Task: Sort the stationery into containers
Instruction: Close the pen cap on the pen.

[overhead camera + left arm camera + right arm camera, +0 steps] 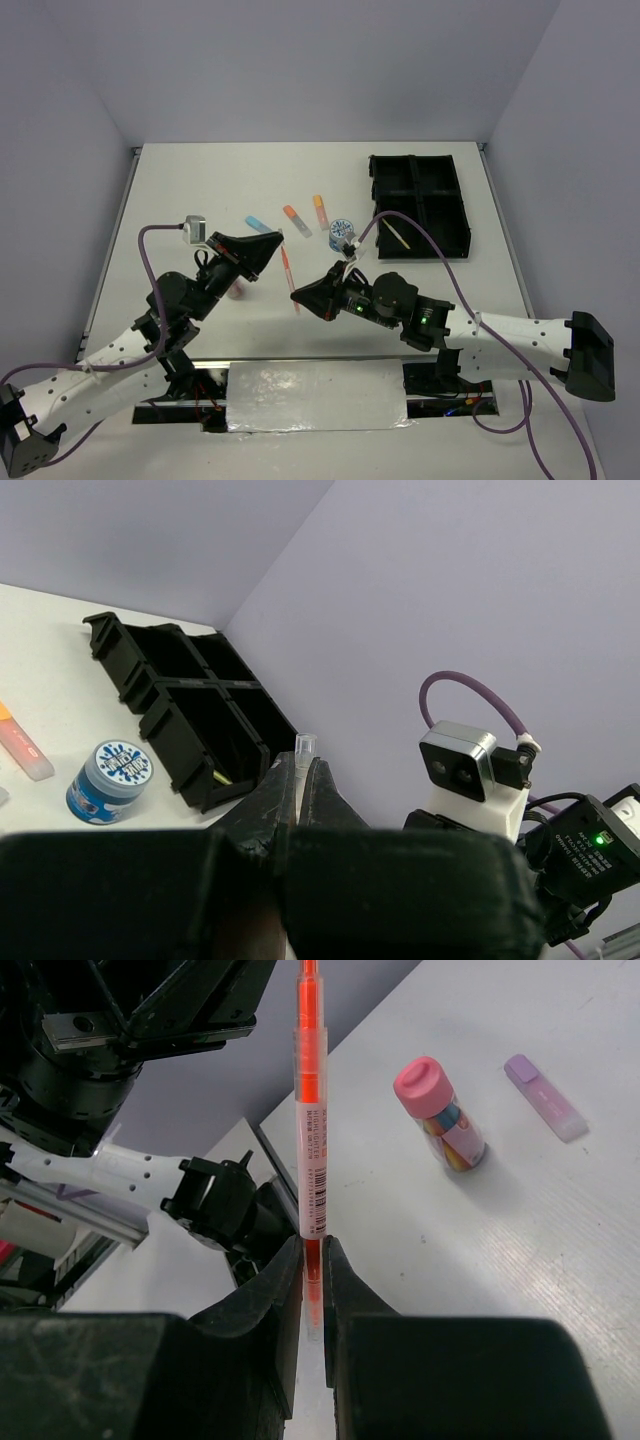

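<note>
A thin orange pen [290, 275] is held in the air between both grippers. My right gripper [296, 293] is shut on its lower end; in the right wrist view the pen [309, 1110] stands up from between the jaws [312, 1260]. My left gripper [277, 243] is shut on its upper end, and the pen's clear tip [305, 743] pokes out between the jaws [303, 765]. The black four-compartment tray [447, 205] stands at the back right, with a yellow pen [393, 235] in its near left compartment.
On the table lie a blue highlighter [262, 224], two orange highlighters [296, 220] [321, 210] and a blue-white tub [341, 233]. A pink bottle [441, 1115] and a purple highlighter [545, 1110] lie under the left arm. A metal plate [315, 395] lies at the near edge.
</note>
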You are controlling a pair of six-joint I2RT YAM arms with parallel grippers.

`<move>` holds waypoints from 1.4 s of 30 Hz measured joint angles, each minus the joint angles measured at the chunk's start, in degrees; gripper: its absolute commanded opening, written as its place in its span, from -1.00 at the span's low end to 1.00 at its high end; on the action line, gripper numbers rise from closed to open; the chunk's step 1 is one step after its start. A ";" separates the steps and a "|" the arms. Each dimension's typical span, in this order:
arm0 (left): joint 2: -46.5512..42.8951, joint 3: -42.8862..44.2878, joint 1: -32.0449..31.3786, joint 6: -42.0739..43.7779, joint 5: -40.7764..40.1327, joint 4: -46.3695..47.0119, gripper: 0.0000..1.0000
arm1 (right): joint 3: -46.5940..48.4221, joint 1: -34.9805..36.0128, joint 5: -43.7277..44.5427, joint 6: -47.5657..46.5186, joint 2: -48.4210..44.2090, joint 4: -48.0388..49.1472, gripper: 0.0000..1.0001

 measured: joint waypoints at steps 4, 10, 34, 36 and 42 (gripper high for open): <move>-0.04 0.00 0.00 -0.02 0.13 0.00 -1.00 | 0.00 0.07 0.20 -0.13 0.00 -0.02 -1.00; -0.04 0.00 0.02 -0.85 0.33 0.04 -1.00 | 0.00 0.07 0.22 -0.17 0.00 -0.02 -1.00; 0.00 -2.54 0.20 -4.22 1.66 4.48 -1.00 | 2.80 0.22 3.89 -4.04 -0.07 -2.71 -1.00; 0.00 -2.75 0.22 -4.33 1.70 4.98 -1.00 | 2.80 0.35 4.37 -4.68 -0.07 -2.69 -1.00; -0.17 -2.84 0.22 -5.20 1.79 5.79 -1.00 | 2.80 0.35 5.09 -6.69 -0.07 -0.70 -1.00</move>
